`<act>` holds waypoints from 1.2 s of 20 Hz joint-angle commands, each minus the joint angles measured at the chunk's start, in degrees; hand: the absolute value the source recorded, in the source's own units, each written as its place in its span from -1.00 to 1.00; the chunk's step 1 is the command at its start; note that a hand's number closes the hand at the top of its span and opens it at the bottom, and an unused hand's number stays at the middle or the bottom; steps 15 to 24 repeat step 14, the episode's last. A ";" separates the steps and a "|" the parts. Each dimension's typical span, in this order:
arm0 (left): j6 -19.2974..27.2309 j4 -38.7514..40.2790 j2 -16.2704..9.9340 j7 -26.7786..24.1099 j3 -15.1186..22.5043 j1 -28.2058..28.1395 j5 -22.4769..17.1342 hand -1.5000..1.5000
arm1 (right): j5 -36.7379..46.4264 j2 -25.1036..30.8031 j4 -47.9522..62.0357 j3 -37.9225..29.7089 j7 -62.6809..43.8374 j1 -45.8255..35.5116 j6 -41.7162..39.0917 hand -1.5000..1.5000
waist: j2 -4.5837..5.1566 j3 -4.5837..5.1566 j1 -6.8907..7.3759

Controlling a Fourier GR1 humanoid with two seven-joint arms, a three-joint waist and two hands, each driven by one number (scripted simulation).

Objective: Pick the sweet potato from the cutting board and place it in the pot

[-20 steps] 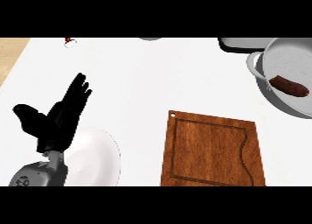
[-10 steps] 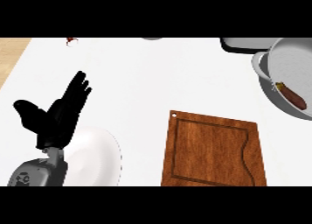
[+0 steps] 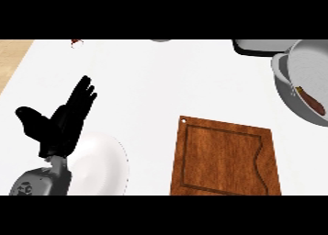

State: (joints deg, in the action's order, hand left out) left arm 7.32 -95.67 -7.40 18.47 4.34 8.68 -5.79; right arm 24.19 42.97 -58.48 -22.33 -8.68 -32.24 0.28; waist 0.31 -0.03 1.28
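Your left hand (image 3: 61, 124) rests open at the left of the table (image 3: 166, 78), fingers straight, over a white plate (image 3: 105, 167). You'll find the sweet potato (image 3: 314, 101) inside the pot (image 3: 288, 94), long axis running from upper left to lower right; the cutting board (image 3: 224, 158) lies bare.

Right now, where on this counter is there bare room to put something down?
The white stretch between the left hand and the pot is bare, above the cutting board. The board's top is free too. The pot holds the sweet potato, and a plate fills the lower left.
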 commanded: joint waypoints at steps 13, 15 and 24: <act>-1.57 -2.42 -1.38 1.53 -2.06 -1.42 -1.16 0.00 | -16.58 -0.95 9.23 -18.50 13.86 -5.84 8.90 -1.00 | -0.35 -0.02 -1.12; -1.68 1.97 -1.41 0.13 -3.59 1.60 -1.35 0.00 | -17.32 -0.10 10.60 -19.77 17.16 -4.49 8.75 -1.00 | -0.15 -0.02 -1.45; -1.68 1.97 -1.41 0.13 -3.59 1.60 -1.35 0.00 | -17.32 -0.10 10.60 -19.77 17.16 -4.49 8.75 -1.00 | -0.15 -0.02 -1.45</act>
